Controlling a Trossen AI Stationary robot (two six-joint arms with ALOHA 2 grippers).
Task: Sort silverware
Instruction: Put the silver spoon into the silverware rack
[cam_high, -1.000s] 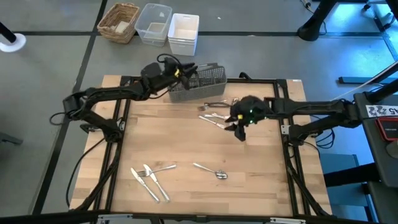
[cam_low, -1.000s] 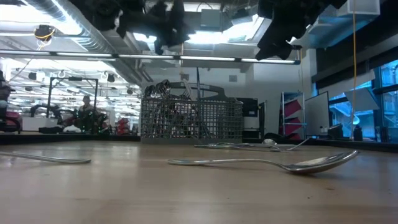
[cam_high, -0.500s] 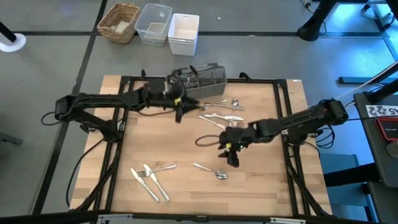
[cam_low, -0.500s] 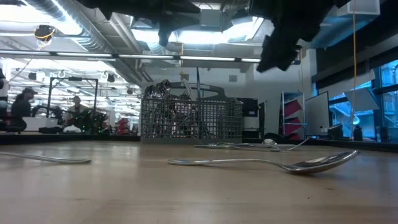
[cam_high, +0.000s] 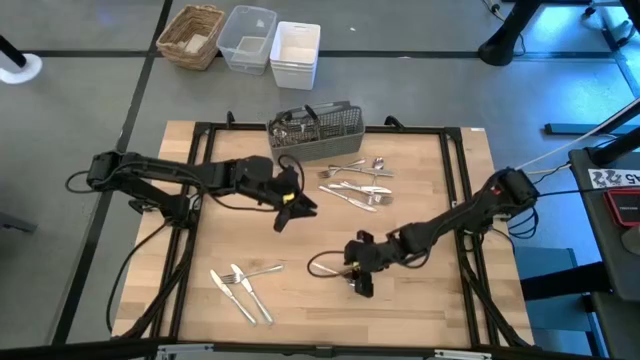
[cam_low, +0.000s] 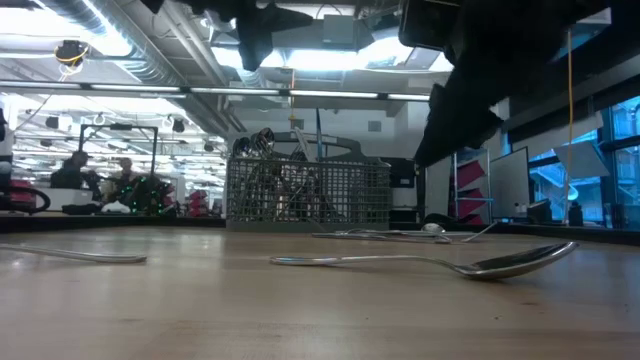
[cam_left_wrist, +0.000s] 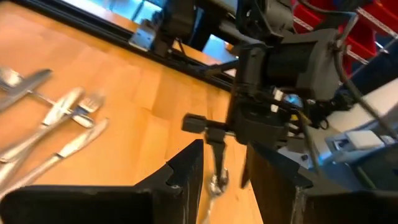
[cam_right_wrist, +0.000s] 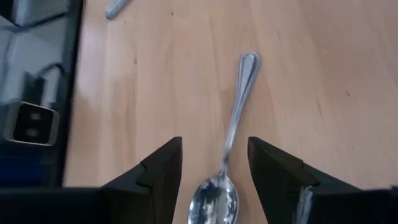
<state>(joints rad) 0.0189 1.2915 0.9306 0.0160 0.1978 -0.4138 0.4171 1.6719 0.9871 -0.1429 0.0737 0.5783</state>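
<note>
- the spoon (cam_right_wrist: 231, 144) lies flat on the wooden table (cam_high: 420, 310), below the centre of the high view; in the right wrist view its bowl sits between the two dark fingers and its handle runs away from them.
- the right gripper (cam_high: 361, 282) hangs over that spoon, jaws spread wide with one finger on each side of it, nothing grasped; the fingertips do not touch the wood.
- in the low view the same spoon (cam_low: 440, 264) rests on the tabletop in the right half of the frame.
- a small cluster, two table knives (cam_high: 232, 296) and a fork, lies at the lower left of the table in the high view.
- a looser pile of cutlery (cam_high: 357, 184) lies right of centre in the upper half, just in front of the caddy.
- the grey mesh caddy (cam_high: 318, 132) stands at the table's upper edge, with pieces standing upright in it.
- the left gripper (cam_high: 291, 203) hovers over bare wood left of centre, fingers parted and empty.
- above the table, on the floor: a wicker basket (cam_high: 192, 35), a clear plastic bin (cam_high: 247, 37) and a white bin (cam_high: 295, 52).
</note>
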